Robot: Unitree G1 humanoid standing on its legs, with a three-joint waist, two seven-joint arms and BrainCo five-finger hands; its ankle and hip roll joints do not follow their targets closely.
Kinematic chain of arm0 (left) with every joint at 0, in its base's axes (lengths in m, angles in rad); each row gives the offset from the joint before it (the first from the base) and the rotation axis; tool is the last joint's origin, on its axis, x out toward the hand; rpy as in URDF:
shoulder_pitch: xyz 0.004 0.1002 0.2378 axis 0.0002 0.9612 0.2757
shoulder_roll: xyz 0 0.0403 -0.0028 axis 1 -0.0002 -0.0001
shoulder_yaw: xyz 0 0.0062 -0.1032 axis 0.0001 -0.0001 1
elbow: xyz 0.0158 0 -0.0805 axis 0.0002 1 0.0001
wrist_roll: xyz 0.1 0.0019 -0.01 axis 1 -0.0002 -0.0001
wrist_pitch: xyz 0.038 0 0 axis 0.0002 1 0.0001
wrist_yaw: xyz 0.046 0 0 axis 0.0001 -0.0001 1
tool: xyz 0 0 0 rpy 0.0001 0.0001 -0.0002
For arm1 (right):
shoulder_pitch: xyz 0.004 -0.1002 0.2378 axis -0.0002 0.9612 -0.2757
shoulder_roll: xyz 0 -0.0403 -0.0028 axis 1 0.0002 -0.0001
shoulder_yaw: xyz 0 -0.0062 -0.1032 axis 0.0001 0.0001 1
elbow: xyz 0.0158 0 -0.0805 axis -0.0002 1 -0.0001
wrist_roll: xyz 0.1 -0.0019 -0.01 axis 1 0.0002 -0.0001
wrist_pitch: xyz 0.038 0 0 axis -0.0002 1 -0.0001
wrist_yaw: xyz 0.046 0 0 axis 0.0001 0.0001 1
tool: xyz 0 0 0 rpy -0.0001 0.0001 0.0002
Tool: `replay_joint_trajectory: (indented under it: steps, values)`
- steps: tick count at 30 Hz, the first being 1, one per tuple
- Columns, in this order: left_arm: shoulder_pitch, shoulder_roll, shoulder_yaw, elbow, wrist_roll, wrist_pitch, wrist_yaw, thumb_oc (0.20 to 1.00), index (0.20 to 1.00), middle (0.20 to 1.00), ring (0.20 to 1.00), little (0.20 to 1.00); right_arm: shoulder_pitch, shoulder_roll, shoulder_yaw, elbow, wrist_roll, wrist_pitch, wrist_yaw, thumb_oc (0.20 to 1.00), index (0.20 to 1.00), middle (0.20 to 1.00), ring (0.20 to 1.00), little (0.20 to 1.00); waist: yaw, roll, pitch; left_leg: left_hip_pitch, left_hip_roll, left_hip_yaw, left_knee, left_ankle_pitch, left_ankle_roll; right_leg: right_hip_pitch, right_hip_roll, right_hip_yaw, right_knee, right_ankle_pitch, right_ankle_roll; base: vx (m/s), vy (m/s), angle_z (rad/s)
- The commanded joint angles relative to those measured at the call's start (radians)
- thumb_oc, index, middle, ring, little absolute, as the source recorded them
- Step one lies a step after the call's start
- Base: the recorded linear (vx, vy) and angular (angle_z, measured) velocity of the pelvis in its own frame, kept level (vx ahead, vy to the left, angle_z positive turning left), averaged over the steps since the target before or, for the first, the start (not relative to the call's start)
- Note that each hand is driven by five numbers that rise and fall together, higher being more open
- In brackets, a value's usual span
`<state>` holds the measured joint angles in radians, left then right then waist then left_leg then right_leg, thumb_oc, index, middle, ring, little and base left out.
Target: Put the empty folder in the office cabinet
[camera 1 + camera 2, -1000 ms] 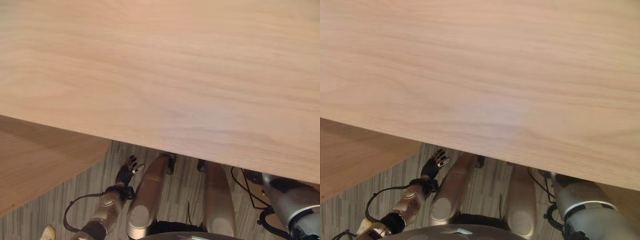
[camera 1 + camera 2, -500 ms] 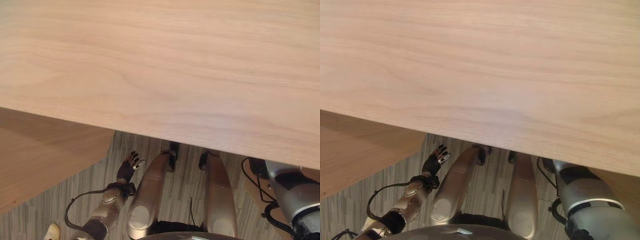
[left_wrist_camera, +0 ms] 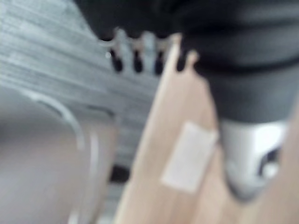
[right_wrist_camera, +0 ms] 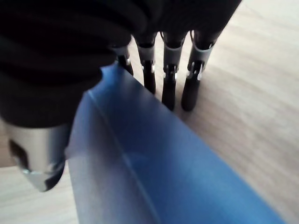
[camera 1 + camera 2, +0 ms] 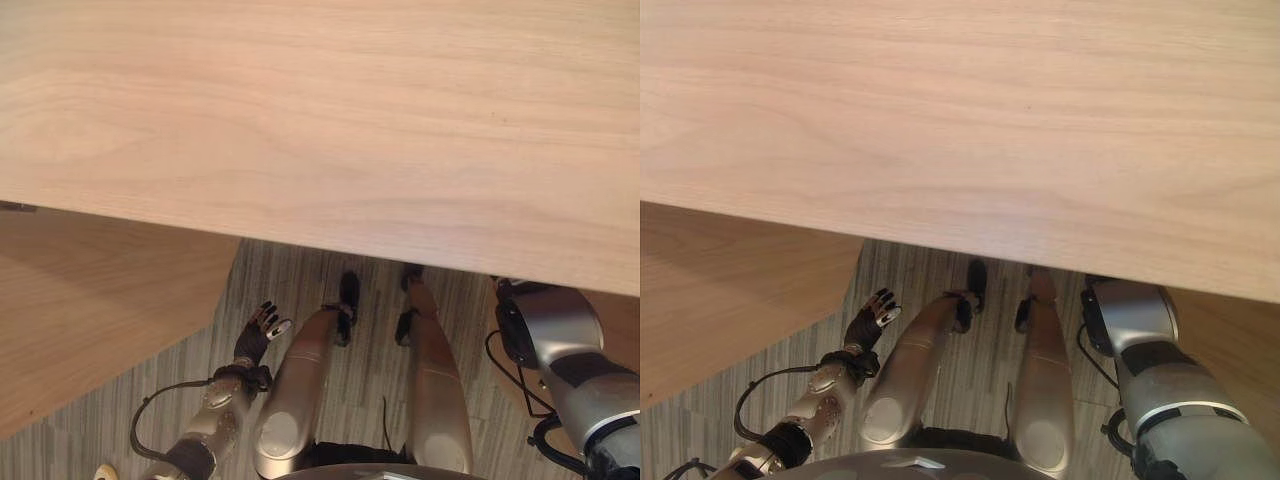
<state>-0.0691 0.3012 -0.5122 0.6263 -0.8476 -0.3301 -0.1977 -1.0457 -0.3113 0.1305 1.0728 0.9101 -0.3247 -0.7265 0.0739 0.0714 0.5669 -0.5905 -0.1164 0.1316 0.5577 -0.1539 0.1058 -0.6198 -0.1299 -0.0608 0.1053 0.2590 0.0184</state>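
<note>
Opened around the blue folder (image 4: 154, 172), the right hand (image 4: 56, 60) has let go of it beside pale wood, probably a cabinet surface (image 4: 252, 93), though the view is too close to tell. The left hand (image 5: 256, 335) is hanging loose-fingered and empty above the floor (image 5: 290, 275). Drawing the open hand back without dragging the folder should matter most now.

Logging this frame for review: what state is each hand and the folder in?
Left hand: open, fingers relaxed, hanging over the floor, holding nothing.
Right hand: open around the blue folder, thumb one side, fingers the other.
Blue folder: released by the right hand, beside pale wood.
</note>
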Motion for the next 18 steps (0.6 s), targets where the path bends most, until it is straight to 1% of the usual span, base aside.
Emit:
replay_joint_trajectory:
  steps: [1, 2, 4, 7, 9, 10, 11, 12, 13, 14, 16, 17, 18]
  values:
    - [0.076, 0.02, -0.016, -0.037, 0.031, -0.035, 0.02, 1.0, 1.0, 1.0, 1.0, 1.0, -0.049, -0.083, 0.049, 0.015, -0.097, 0.059, 0.058, 1.0, 1.0, 1.0, 1.0, 1.0, 0.033, 0.041, -0.047, 0.03, 0.007, -0.05, -0.002, -0.087, -0.027, 0.051, 0.044, -0.046, 0.106, -0.218, -0.008, -0.16, 0.068, -0.29]
    - [0.071, 0.02, -0.012, -0.028, 0.033, -0.04, 0.023, 1.0, 1.0, 1.0, 1.0, 1.0, -0.019, -0.075, 0.059, 0.027, -0.07, 0.111, 0.099, 1.0, 1.0, 1.0, 1.0, 1.0, 0.029, 0.035, -0.047, 0.035, 0.005, -0.045, 0.003, -0.096, -0.023, 0.054, 0.04, -0.041, 0.101, -0.211, -0.002, -0.19, 0.079, -0.33]
    - [0.066, 0.013, -0.006, -0.015, 0.04, -0.048, 0.024, 1.0, 1.0, 1.0, 1.0, 1.0, 0.015, -0.061, 0.072, 0.034, -0.08, 0.14, 0.114, 1.0, 1.0, 1.0, 1.0, 1.0, 0.024, 0.029, -0.047, 0.042, 0.003, -0.039, 0.004, -0.102, -0.02, 0.061, 0.038, -0.035, 0.092, -0.202, 0.002, -0.12, 0.059, -0.16]
    - [0.065, 0.012, -0.007, -0.011, 0.039, -0.051, 0.024, 1.0, 1.0, 1.0, 1.0, 1.0, 0.02, -0.06, 0.074, 0.038, -0.077, 0.141, 0.118, 1.0, 1.0, 1.0, 1.0, 1.0, 0.023, 0.028, -0.047, 0.043, 0.002, -0.038, 0.005, -0.103, -0.019, 0.062, 0.037, -0.034, 0.091, -0.201, 0.003, -0.04, 0.024, -0.06]
    - [0.061, 0.008, -0.005, 0.001, 0.043, -0.06, 0.025, 1.0, 1.0, 1.0, 1.0, 1.0, 0.036, -0.057, 0.076, 0.048, -0.087, 0.149, 0.135, 1.0, 1.0, 1.0, 1.0, 1.0, 0.02, 0.025, -0.047, 0.048, 0.0, -0.036, 0.007, -0.11, -0.017, 0.066, 0.036, -0.03, 0.087, -0.197, 0.005, -0.08, 0.051, -0.12]
    - [0.059, 0.007, -0.005, 0.01, 0.049, -0.072, 0.028, 1.0, 1.0, 1.0, 1.0, 1.0, 0.058, -0.054, 0.076, 0.056, -0.106, 0.154, 0.164, 1.0, 1.0, 1.0, 1.0, 1.0, 0.017, 0.021, -0.047, 0.06, -0.003, -0.034, 0.003, -0.115, -0.014, 0.076, 0.034, -0.026, 0.079, -0.192, 0.009, -0.07, 0.041, -0.07]
    - [0.059, 0.007, -0.005, 0.01, 0.049, -0.072, 0.028, 1.0, 1.0, 1.0, 1.0, 1.0, 0.058, -0.054, 0.076, 0.056, -0.106, 0.154, 0.164, 1.0, 1.0, 1.0, 1.0, 1.0, 0.017, 0.021, -0.047, 0.06, -0.003, -0.034, 0.003, -0.115, -0.014, 0.076, 0.034, -0.026, 0.079, -0.192, 0.009, -0.14, 0.092, -0.05]
    - [0.06, 0.003, -0.002, 0.029, 0.061, -0.093, 0.022, 1.0, 1.0, 1.0, 1.0, 1.0, 0.085, -0.047, 0.082, 0.058, -0.188, 0.125, 0.204, 1.0, 1.0, 1.0, 1.0, 1.0, 0.013, 0.016, -0.047, 0.078, -0.006, -0.032, -0.003, -0.116, -0.014, 0.093, 0.035, -0.02, 0.067, -0.186, 0.012, -0.07, 0.051, 0.02]
    - [0.06, 0.003, -0.002, 0.029, 0.061, -0.093, 0.022, 1.0, 1.0, 1.0, 1.0, 1.0, 0.085, -0.047, 0.082, 0.058, -0.188, 0.125, 0.204, 1.0, 1.0, 1.0, 1.0, 1.0, 0.013, 0.016, -0.047, 0.078, -0.006, -0.032, -0.003, -0.116, -0.014, 0.093, 0.035, -0.02, 0.067, -0.186, 0.012, -0.17, 0.122, 0.04]
    - [0.059, -0.005, 0.006, 0.041, 0.077, -0.113, 0.024, 1.0, 1.0, 1.0, 1.0, 1.0, 0.128, -0.044, 0.117, 0.037, -0.296, 0.111, 0.238, 1.0, 1.0, 1.0, 1.0, 1.0, 0.007, 0.007, -0.047, 0.107, -0.011, -0.027, -0.014, -0.121, -0.013, 0.112, 0.029, -0.02, 0.043, -0.177, 0.02, -0.1, 0.071, 0.01]
    - [0.059, -0.005, 0.006, 0.041, 0.077, -0.113, 0.024, 1.0, 1.0, 1.0, 1.0, 1.0, 0.128, -0.044, 0.117, 0.037, -0.296, 0.111, 0.238, 1.0, 1.0, 1.0, 1.0, 1.0, 0.007, 0.007, -0.047, 0.107, -0.011, -0.027, -0.014, -0.121, -0.013, 0.112, 0.029, -0.02, 0.043, -0.177, 0.02, -0.09, 0.064, 0.01]
    - [0.064, -0.006, 0.013, 0.05, 0.079, -0.128, 0.012, 1.0, 1.0, 1.0, 1.0, 1.0, 0.164, -0.055, 0.142, 0.019, -0.362, 0.078, 0.294, 1.0, 1.0, 1.0, 1.0, 1.0, 0.004, -0.002, -0.047, 0.135, -0.013, -0.026, -0.024, -0.124, -0.014, 0.135, 0.023, -0.021, 0.022, -0.173, 0.027, -0.07, 0.058, 0.01]
    - [0.064, -0.006, 0.013, 0.05, 0.079, -0.128, 0.012, 1.0, 1.0, 1.0, 1.0, 1.0, 0.164, -0.055, 0.142, 0.019, -0.362, 0.078, 0.294, 1.0, 1.0, 1.0, 1.0, 1.0, 0.004, -0.002, -0.047, 0.135, -0.013, -0.026, -0.024, -0.124, -0.014, 0.135, 0.023, -0.021, 0.022, -0.173, 0.027, -0.07, 0.058, -0.09]
